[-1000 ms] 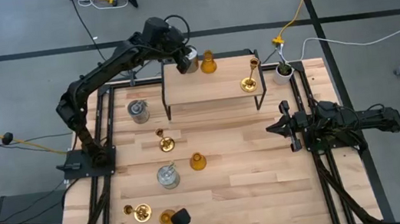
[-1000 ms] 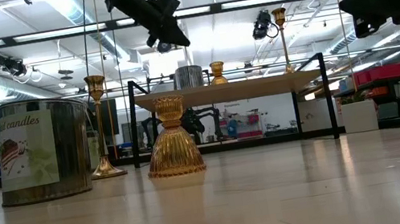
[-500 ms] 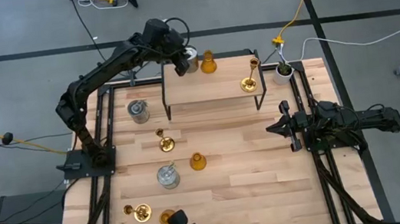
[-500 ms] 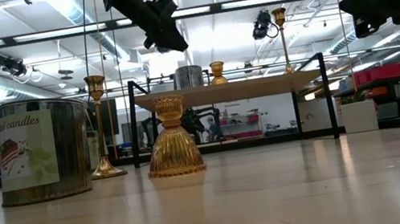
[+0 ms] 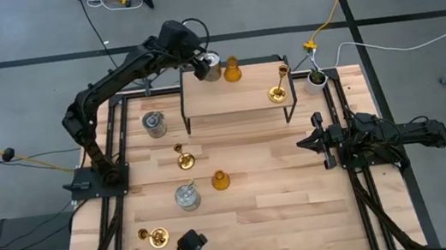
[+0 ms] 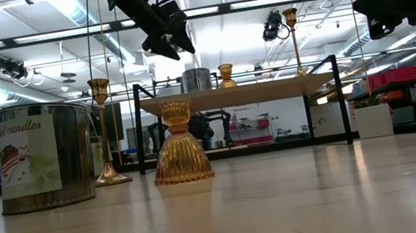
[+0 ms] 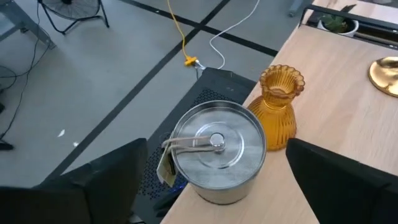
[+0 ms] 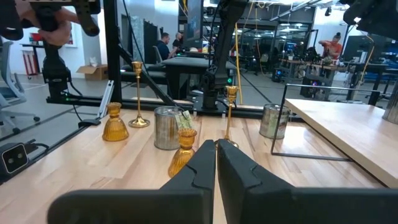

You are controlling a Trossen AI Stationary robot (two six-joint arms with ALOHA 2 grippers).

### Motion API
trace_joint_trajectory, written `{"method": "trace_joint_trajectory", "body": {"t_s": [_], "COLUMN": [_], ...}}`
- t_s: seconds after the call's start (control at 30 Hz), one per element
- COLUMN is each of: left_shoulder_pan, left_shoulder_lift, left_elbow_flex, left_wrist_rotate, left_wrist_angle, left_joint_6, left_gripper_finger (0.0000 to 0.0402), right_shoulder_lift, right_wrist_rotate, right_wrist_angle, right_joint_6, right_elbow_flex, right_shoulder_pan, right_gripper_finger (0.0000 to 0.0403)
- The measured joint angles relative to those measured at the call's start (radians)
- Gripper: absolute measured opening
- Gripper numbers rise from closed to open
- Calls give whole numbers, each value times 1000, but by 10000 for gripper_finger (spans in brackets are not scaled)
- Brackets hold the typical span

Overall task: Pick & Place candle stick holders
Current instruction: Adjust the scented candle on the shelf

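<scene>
Three holders are standing upright on the shelf (image 5: 235,95) at twelve o'clock: a silvery tin (image 5: 211,65) and an amber bell (image 5: 232,70) just beside it at its far left corner, a brass stick (image 5: 277,93) at right. The other silvery tins (image 5: 154,124), brass sticks (image 5: 184,158) and two amber bells (image 5: 221,180) are standing on the table toward nine and seven o'clock.

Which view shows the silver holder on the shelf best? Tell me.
Left wrist view: the silver holder fills the middle, top visible, between the open left gripper fingers. High view shows it small; low view only its side.
</scene>
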Motion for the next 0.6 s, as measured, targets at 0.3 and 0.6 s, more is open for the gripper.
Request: {"method": "trace_joint_trajectory", "body": {"t_s": [0.3,0.6], "left_shoulder_pan": [1,5], "left_shoulder_lift": [10,68], "left_elbow_flex": [0,0], "left_wrist_rotate": [5,28], "left_wrist_angle": [6,7], "left_joint_6": [-18,-42], "left_gripper_finger": [387,399], "right_shoulder_lift": [0,0], "right_wrist_rotate": [0,0], "right_wrist_angle": [0,0], "right_joint_6": [0,0], "right_elbow_flex": [0,0], "right_shoulder_pan": [0,0], "right_gripper_finger": [22,22]}}
